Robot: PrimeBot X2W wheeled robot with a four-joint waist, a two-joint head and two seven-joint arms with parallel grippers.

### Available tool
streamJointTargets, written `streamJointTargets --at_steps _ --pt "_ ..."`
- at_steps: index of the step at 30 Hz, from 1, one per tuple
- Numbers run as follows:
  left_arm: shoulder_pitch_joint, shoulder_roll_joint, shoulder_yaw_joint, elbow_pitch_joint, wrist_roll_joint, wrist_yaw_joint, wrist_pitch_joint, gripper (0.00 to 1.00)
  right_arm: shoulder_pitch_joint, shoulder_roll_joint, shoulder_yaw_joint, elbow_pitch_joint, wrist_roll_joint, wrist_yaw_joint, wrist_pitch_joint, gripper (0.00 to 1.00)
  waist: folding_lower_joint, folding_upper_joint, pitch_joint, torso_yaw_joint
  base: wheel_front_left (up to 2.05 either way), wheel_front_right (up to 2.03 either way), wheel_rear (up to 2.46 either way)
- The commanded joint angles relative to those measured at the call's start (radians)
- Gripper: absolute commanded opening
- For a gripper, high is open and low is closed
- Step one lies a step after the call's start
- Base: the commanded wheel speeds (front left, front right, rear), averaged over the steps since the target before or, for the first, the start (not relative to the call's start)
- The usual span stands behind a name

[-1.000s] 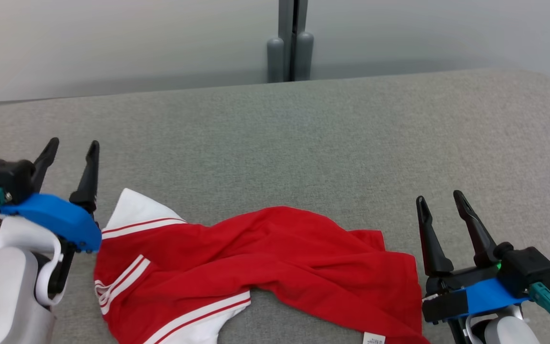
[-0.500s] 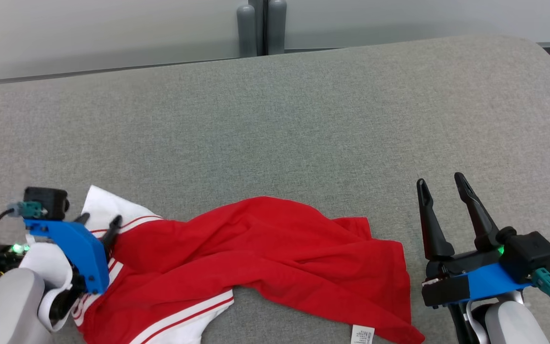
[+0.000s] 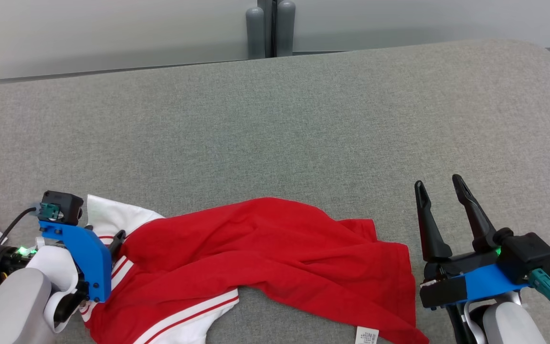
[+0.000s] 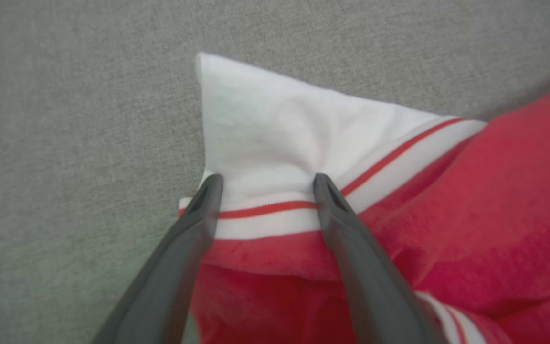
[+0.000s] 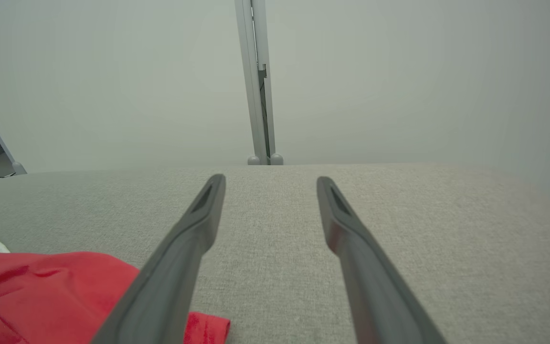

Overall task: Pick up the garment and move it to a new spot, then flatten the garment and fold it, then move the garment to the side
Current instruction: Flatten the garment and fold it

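While your left gripper (image 4: 265, 184) stands wide open and empty astride the striped edge (image 4: 265, 210) of the garment (image 3: 275, 248), close squarely on that edge; your right gripper (image 3: 439, 190) hovers open, empty.

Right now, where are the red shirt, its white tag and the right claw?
red shirt (image 3: 275, 243): head view, middle of cloth.
white tag (image 3: 366, 336): head view, its middle.
right gripper (image 3: 437, 181): head view, between its fingertips.

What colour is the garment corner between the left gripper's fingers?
White garment corner with red stripes, clearest in left wrist view.
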Motion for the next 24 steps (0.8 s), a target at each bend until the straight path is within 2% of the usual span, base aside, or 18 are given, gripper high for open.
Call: streamJointTargets --at_steps 1,3,4,7,14,24 --pt "0.022 -0.015 -0.025 0.034 0.005 0.006 0.024 1.00 -0.003 0.001 0.001 0.004 -0.008 0.000 -0.006 1.00 0.0001 -0.0001 0.000 0.001 0.00 0.00 0.00" --pt "0.021 -0.028 -0.034 0.047 0.004 0.005 0.020 0.67 -0.004 -0.002 0.004 0.005 -0.007 0.000 -0.006 1.00 0.0001 -0.0001 -0.001 0.001 0.00 0.00 0.00" --pt "0.020 -0.028 -0.042 0.057 0.014 0.005 0.020 0.00 -0.005 -0.004 0.006 0.007 -0.007 0.000 -0.006 1.00 0.0001 -0.0001 -0.001 0.000 0.00 0.00 0.00" --pt "-0.005 -0.030 -0.045 0.074 0.030 0.006 -0.021 0.00 -0.007 -0.010 0.005 0.010 -0.003 0.000 -0.006 1.00 0.0001 -0.0001 -0.001 0.001 0.00 0.00 0.00" --pt "-0.162 -0.047 -0.007 0.073 0.085 0.030 -0.217 0.00 -0.012 -0.020 -0.011 0.011 -0.004 0.000 -0.006 1.00 0.0001 -0.0001 0.001 0.013 0.00 0.00 0.00" --pt "-0.376 -0.060 0.014 0.139 0.142 0.045 -0.385 0.00 -0.055 -0.027 -0.019 -0.007 -0.010 0.000 -0.006 1.00 0.0001 -0.0001 0.042 -0.009 0.00 0.00 0.00"
